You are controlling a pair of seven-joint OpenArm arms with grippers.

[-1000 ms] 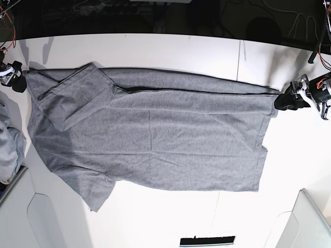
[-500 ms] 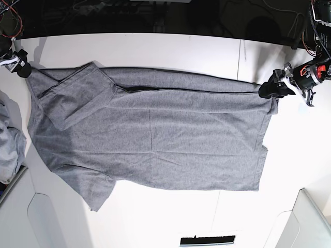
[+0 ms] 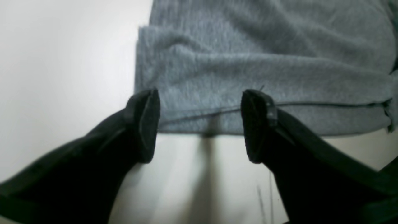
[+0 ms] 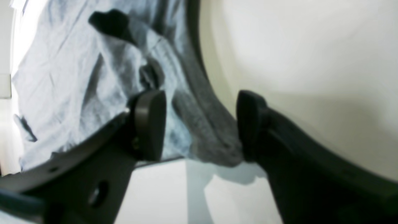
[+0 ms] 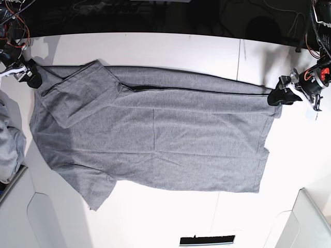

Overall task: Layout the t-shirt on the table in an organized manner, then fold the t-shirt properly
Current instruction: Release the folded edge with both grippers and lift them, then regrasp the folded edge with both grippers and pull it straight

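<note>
While both end effectors stand spread | left end effector at 3 o'clock, right end effector at 9 | grey t-shirt on worktop | risk: closing may snag the folded edge.

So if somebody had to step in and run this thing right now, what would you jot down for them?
Left gripper: open, jaws astride the folded hem edge of the t-shirt, not clamped.
Right gripper: open, jaws either side of a bunched shirt edge at the other end.
The shirt lies spread across the table, far long edge folded over towards the middle, one sleeve folded in, the other sticking out at the near corner.
A second grey cloth sits at the table's edge by the right arm.
Done: layout and first lengthwise fold.
Left: probably the near-side fold, loose sleeve, then folding across.
</note>
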